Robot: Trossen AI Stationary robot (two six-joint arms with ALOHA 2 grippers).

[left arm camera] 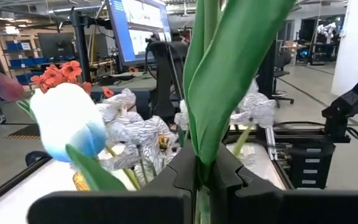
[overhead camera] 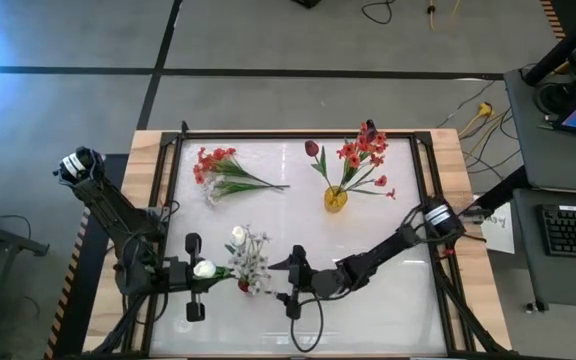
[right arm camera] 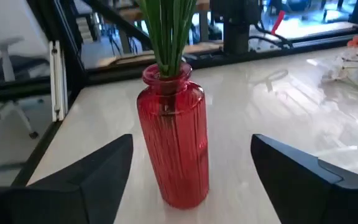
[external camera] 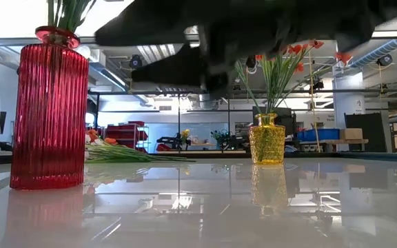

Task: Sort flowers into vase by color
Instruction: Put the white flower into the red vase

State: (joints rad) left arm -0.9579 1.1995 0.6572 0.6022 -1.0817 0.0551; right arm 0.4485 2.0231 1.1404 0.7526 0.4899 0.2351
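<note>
Here the left gripper (overhead camera: 200, 270) is clamped on a green stem (left arm camera: 213, 93) of the white flowers (overhead camera: 248, 258) standing in the red vase (right arm camera: 174, 144) at the near bench (overhead camera: 368, 290) edge; the right gripper (overhead camera: 295, 282) moves in toward the vase, fingers spread, empty

The high camera looks straight down on the desk (overhead camera: 368, 300); the low one looks level across it. Both wrist cameras sit close to the red vase (right arm camera: 174, 142).

Near the table (overhead camera: 408, 300) front edge: one vase (overhead camera: 249, 282) holding flowers. Toward the back edge: a second vase (overhead camera: 335, 198); loose flowers (overhead camera: 223, 175) to its left.
</note>
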